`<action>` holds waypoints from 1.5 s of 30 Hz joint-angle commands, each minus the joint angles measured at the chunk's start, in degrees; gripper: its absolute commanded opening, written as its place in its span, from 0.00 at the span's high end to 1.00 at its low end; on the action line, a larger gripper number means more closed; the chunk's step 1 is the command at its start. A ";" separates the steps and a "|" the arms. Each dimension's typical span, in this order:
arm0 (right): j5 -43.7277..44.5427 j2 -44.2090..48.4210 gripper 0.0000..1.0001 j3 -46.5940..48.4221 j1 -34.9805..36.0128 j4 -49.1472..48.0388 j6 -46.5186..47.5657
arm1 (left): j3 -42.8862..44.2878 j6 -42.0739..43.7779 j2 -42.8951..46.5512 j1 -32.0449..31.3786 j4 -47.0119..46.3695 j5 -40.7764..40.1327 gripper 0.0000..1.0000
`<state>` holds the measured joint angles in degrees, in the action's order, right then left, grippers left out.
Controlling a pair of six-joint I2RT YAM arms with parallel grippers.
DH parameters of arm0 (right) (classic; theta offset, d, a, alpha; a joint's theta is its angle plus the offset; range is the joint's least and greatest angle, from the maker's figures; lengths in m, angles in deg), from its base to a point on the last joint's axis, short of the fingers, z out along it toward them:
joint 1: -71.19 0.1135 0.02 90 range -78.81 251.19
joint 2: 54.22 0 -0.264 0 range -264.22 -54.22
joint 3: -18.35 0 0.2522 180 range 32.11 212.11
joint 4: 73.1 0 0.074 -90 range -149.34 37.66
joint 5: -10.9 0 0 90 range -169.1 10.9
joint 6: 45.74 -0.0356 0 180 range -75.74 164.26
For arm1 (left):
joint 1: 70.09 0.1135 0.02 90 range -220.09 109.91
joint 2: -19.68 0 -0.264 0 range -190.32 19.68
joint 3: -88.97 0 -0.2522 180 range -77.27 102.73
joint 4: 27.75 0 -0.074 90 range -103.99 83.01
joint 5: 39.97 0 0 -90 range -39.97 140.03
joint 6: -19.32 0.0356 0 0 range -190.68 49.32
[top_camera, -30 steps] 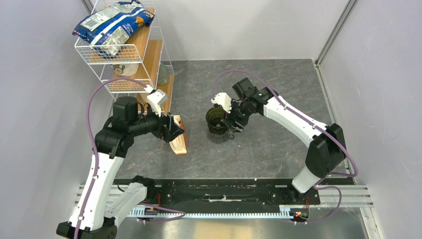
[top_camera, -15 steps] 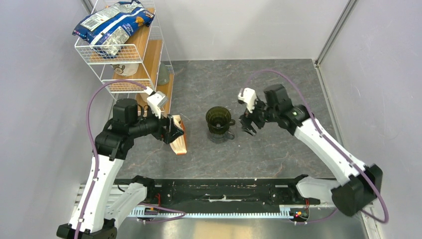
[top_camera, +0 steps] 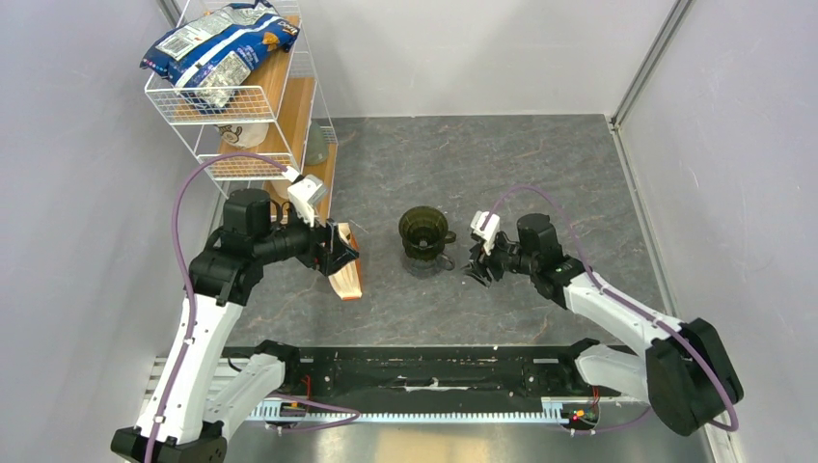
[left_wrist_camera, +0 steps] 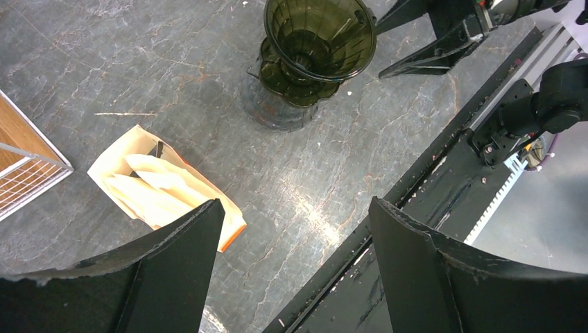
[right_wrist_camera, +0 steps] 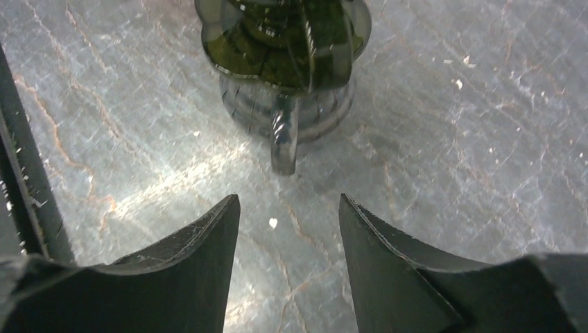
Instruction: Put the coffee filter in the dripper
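The dark olive-green dripper (top_camera: 424,230) sits on a clear glass cup (top_camera: 431,260) at mid table. It also shows in the left wrist view (left_wrist_camera: 320,38) and the right wrist view (right_wrist_camera: 284,41). My right gripper (top_camera: 477,267) is open and empty, low over the table just right of the cup; the cup's handle (right_wrist_camera: 284,139) points at its gap (right_wrist_camera: 288,202). My left gripper (top_camera: 340,249) is open and empty (left_wrist_camera: 297,206) above the tan, orange-edged packet (left_wrist_camera: 208,208), whose open mouth shows pale coffee filters (left_wrist_camera: 149,184).
A wire rack (top_camera: 253,106) with wooden shelves and a blue bag (top_camera: 217,46) stands at the back left, close behind the left arm. A black rail (top_camera: 424,371) runs along the near table edge. Walls close in on both sides.
My right gripper has stayed beside the dripper, moving slightly toward the near edge, and sunk a little. The left arm has barely moved.
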<state>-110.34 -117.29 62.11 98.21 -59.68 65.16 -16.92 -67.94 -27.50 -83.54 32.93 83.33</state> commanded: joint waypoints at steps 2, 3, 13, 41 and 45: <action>-2.83 -4.63 0.39 -0.65 0.43 -16.11 -0.85 | 0.73 -1.08 -0.09 0.40 -1.50 1.01 0.15; -3.43 -5.40 0.39 -0.62 0.48 -16.61 -0.77 | 0.64 -1.06 -0.11 0.36 -1.39 0.89 0.15; -6.21 -10.63 0.44 -0.18 2.47 -19.93 -0.07 | 0.21 -0.16 -0.45 0.36 -0.94 0.30 0.15; 0.02 -13.11 0.77 0.84 2.47 -19.89 -0.61 | 0.76 0.46 -2.42 0.36 -1.08 -0.07 0.15; 0.04 -12.18 0.77 1.55 2.15 -18.09 -1.35 | 0.90 0.73 -2.31 0.36 -0.77 -0.16 0.15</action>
<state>-111.26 -131.58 61.61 100.84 -77.45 64.57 -16.92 -67.87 -30.06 -83.54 33.04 83.15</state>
